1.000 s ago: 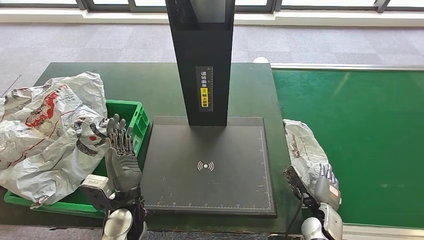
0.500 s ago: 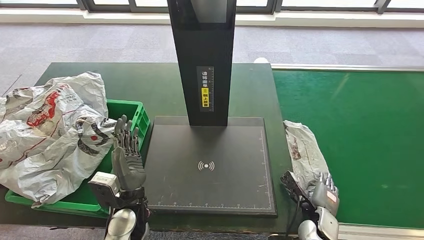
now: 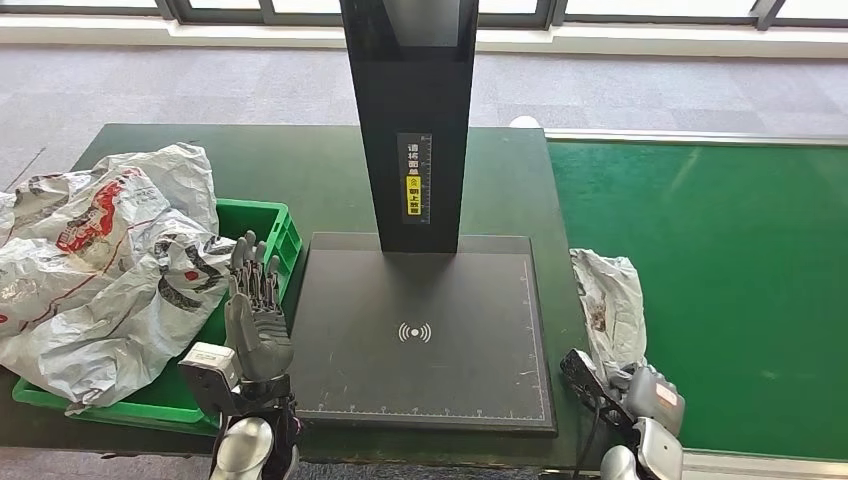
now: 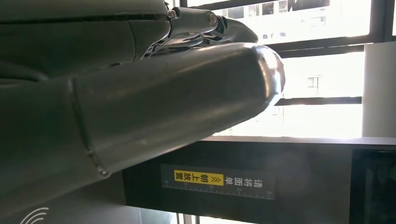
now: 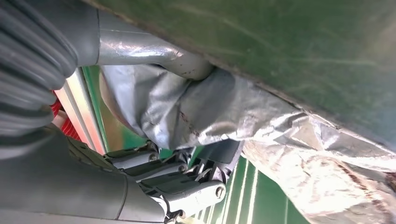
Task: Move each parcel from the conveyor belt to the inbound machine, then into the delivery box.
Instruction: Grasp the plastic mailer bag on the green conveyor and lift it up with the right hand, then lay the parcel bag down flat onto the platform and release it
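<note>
One small silver-grey parcel lies crumpled on the near left edge of the green conveyor belt, just beside the inbound machine. The right hand is at the parcel's near end; in the right wrist view its thumb lies on one side of the wrinkled film and its dark fingers curl in on the other, touching the plastic, so the hand grips the parcel at that end. The parcel rests on the belt.

The inbound machine has one flat black plate marked with a wireless symbol and one black upright column carrying a yellow label. It stands on a dark green surface.

One green delivery box sits left of the plate, with large crumpled silver-grey bags piled in it and spilling over its left side; I cannot count them for certain. The left hand stands upright between the box and the plate, fingers straight, apart and holding nothing
</note>
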{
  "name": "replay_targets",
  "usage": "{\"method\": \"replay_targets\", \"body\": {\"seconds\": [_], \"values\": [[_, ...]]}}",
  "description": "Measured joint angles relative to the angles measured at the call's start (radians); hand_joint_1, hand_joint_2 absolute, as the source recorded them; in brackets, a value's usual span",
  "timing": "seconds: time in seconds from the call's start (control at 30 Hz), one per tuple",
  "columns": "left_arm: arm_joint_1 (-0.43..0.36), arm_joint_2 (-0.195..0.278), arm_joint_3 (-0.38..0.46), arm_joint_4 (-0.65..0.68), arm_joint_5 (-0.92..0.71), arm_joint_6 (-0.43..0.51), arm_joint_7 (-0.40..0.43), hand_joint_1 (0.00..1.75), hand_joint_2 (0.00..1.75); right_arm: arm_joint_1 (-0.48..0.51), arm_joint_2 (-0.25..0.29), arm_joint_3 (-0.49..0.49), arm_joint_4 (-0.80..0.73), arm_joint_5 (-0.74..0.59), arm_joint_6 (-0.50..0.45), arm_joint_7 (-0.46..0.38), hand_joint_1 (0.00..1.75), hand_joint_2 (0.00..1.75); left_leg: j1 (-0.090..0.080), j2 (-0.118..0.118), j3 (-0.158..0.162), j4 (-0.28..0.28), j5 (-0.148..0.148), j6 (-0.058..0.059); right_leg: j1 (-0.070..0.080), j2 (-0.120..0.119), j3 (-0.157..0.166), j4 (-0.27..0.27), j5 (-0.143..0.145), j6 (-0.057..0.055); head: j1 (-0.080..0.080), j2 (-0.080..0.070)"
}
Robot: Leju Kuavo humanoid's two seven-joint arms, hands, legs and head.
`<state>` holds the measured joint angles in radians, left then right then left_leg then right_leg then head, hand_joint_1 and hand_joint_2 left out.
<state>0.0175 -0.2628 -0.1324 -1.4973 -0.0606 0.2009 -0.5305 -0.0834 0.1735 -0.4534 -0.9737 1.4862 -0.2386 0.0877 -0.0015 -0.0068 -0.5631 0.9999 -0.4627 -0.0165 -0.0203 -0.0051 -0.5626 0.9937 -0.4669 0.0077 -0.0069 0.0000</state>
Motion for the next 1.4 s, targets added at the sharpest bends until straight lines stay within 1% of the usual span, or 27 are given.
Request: {"method": "replay_targets", "body": {"seconds": [0.43, 0.5, 0.57, 0.67, 0.73, 0.8, 0.87, 0.93, 1.0, 1.1, 1.23, 1.4], "values": [[0.0, 0.001, 0.0, -0.005, 0.009, -0.003, 0.006, 0.0, 0.0, -0.002, 0.018, 0.012, 0.001, 0.06, 0.04, -0.047, 1.75, 1.75, 0.001, 0.001, 0.0, 0.0, 0.0, 0.0, 0.001, 0.001, 0.002, 0.0, 0.0, 0.0, 0.0, 0.0], [0.001, 0.001, 0.0, -0.006, 0.009, -0.003, 0.008, 0.0, 0.0, -0.003, 0.022, 0.021, 0.009, 0.063, 0.012, -0.057, 1.75, 1.75, 0.001, 0.001, 0.0, 0.0, 0.0, 0.0, 0.002, 0.001, 0.002, 0.0, 0.0, 0.0, 0.0, 0.0], [0.003, 0.001, 0.002, -0.011, 0.009, -0.002, 0.009, 0.0, 0.0, -0.001, 0.029, 0.031, 0.011, 0.039, -0.07, -0.087, 1.75, 1.75, 0.001, 0.001, 0.0, 0.0, 0.0, 0.0, 0.002, 0.001, 0.002, 0.0, 0.0, 0.0, 0.0, 0.0], [0.01, 0.001, 0.009, -0.029, 0.005, 0.0, 0.003, 0.0, 0.0, 0.025, 0.043, 0.043, -0.032, -0.048, -0.208, -0.135, 1.75, 1.75, 0.001, 0.001, -0.001, 0.0, 0.0, 0.0, 0.002, 0.001, 0.001, 0.001, 0.0, 0.0, 0.0, 0.0], [0.019, 0.001, 0.014, -0.044, 0.001, 0.002, -0.004, 0.0, 0.0, 0.059, 0.057, 0.053, -0.111, -0.178, -0.278, -0.194, 1.75, 1.75, 0.001, 0.0, -0.002, 0.0, 0.0, 0.0, 0.001, 0.0, 0.0, 0.001, 0.0, 0.0, 0.0, 0.0], [0.03, 0.0, 0.019, -0.055, 0.0, 0.004, -0.011, 0.0, 0.0, 0.094, 0.068, 0.063, -0.207, -0.321, -0.317, -0.262, 1.75, 1.75, 0.001, 0.0, -0.003, 0.0, 0.0, -0.001, 0.002, 0.0, -0.001, 0.001, 0.0, 0.0, 0.0, 0.0], [0.038, 0.0, 0.023, -0.06, 0.0, 0.007, -0.015, 0.0, 0.0, 0.119, 0.077, 0.069, -0.288, -0.396, -0.324, -0.303, 1.75, 1.75, 0.002, 0.0, -0.003, 0.0, 0.0, -0.001, 0.002, 0.001, -0.001, 0.001, -0.001, -0.001, 0.0, 0.0], [0.041, 0.0, 0.025, -0.063, 0.0, 0.009, -0.018, 0.0, 0.0, 0.134, 0.081, 0.071, -0.341, -0.416, -0.325, -0.32, 1.75, 1.75, 0.002, 0.001, -0.004, 0.0, -0.001, -0.001, 0.002, 0.001, -0.002, 0.001, -0.001, -0.001, 0.0, 0.0], [0.042, 0.0, 0.026, -0.065, 0.0, 0.01, -0.018, 0.0, 0.0, 0.144, 0.086, 0.075, -0.375, -0.439, -0.332, -0.341, 1.75, 1.75, 0.002, 0.001, -0.004, 0.0, -0.001, -0.001, 0.002, 0.002, -0.002, 0.001, -0.001, -0.001, 0.0, 0.0], [0.042, 0.0, 0.028, -0.066, 0.004, 0.011, -0.019, 0.0, 0.0, 0.157, 0.097, 0.083, -0.417, -0.524, -0.341, -0.404, 1.75, 1.75, 0.002, 0.001, -0.004, 0.0, -0.001, -0.001, 0.002, 0.001, -0.002, 0.001, -0.001, -0.001, 0.0, 0.0], [0.043, 0.0, 0.031, -0.07, 0.007, 0.012, -0.021, 0.0, 0.0, 0.175, 0.111, 0.097, -0.479, -0.631, -0.314, -0.472, 1.75, 1.75, 0.002, 0.001, -0.003, 0.0, -0.001, -0.002, 0.002, 0.001, -0.002, 0.001, -0.001, -0.001, 0.0, 0.0], [0.044, -0.001, 0.032, -0.073, 0.009, 0.01, -0.021, 0.0, 0.0, 0.198, 0.127, 0.117, -0.56, -0.72, -0.272, -0.533, 1.75, 1.75, 0.002, 0.001, -0.003, 0.0, -0.001, -0.002, 0.002, 0.001, -0.002, 0.001, -0.001, -0.001, 0.0, 0.0]]}}
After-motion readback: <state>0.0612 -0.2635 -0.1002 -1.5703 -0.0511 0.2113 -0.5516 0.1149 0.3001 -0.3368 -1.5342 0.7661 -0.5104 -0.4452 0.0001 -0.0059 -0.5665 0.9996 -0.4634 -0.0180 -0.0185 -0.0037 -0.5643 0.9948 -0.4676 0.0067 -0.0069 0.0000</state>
